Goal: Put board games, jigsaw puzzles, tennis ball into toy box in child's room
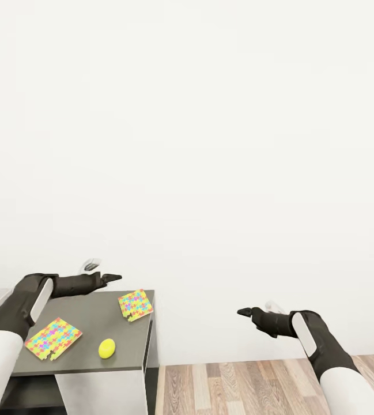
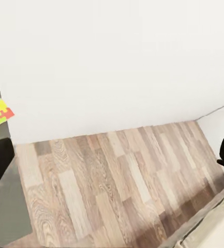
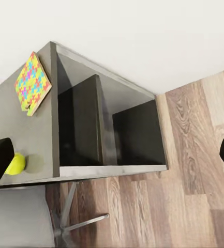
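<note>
Grey-topped table (image 1: pixel 89 314) at the left against the white wall (image 1: pixel 210 144), two bright mosaic jigsaw puzzles (image 1: pixel 53 339) (image 1: pixel 135 304) lying apart on it, yellow-green tennis ball (image 1: pixel 107 348) between them near its front edge, left gripper (image 1: pixel 110 278) over the table's far edge, right gripper (image 1: pixel 244 312) above the wood plank floor (image 1: pixel 256 386), both with fingers apart, holding nothing.

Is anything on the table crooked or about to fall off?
The far jigsaw puzzle lies askew at the table's corner, one tip seemingly poking past the edge. The nearer puzzle and tennis ball sit well on.
</note>
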Motion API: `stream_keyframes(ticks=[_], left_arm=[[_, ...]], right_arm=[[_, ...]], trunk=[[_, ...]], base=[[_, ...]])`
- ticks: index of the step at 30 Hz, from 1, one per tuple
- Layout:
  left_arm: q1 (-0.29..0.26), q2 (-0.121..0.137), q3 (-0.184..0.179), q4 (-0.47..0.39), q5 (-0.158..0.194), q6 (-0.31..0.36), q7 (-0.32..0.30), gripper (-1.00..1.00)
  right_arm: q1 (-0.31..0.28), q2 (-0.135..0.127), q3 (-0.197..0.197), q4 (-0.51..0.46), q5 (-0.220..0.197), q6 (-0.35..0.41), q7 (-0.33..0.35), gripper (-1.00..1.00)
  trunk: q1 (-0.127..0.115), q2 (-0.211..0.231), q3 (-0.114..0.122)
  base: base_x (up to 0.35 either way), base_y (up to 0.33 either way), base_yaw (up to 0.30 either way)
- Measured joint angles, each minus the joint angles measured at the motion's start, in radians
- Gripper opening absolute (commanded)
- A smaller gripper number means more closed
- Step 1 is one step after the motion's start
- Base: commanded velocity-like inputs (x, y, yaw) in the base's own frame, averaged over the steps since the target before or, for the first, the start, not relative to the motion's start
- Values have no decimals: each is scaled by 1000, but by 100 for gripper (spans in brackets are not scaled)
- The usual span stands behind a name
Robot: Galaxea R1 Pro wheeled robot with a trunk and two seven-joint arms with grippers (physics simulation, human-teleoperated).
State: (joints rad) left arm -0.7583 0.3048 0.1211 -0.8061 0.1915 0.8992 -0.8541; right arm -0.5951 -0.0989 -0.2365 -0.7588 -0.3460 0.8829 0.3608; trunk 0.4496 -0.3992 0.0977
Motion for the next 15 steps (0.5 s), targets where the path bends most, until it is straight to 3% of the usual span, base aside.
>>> stream_keyframes(ticks=[1, 2, 3, 5, 6, 9, 11, 15], left_arm=[[-13, -20, 0, 7, 1, 0, 101, 100], [-20, -33, 0, 11, 1, -1, 157, 100], [-29, -60, 0, 16, 3, -1, 263, 100], [-37, -89, 0, 20, 3, -4, 366, 100], [-41, -114, 0, 22, 6, -5, 453, 100], [-47, -169, -1, 27, 6, -25, 605, 100], [-48, -187, -3, 29, 6, -46, 646, 100], [-49, -199, -5, 30, 6, -63, 674, 100]], right_arm=[[-1, 0, 0, -2, 0, 2, 24, 100], [-1, -2, 0, -3, 1, 3, 36, 100], [0, -4, 0, -5, 2, 4, 57, 100], [4, -10, -1, -7, 3, 4, 88, 100], [5, -12, -2, -8, 3, 4, 98, 100], [11, -20, -8, -9, 5, 1, 143, 100], [13, -23, -13, -10, 6, 0, 159, 100], [15, -25, -21, -11, 6, -1, 170, 100]], trunk=[[0, 0, 0], [0, 0, 0], [0, 0, 0], [0, 0, 0], [0, 0, 0], [0, 0, 0], [0, 0, 0], [0, 0, 0]], base=[[0, 0, 0], [0, 0, 0], [0, 0, 0], [0, 0, 0], [0, 0, 0], [0, 0, 0], [0, 0, 0], [0, 0, 0]])
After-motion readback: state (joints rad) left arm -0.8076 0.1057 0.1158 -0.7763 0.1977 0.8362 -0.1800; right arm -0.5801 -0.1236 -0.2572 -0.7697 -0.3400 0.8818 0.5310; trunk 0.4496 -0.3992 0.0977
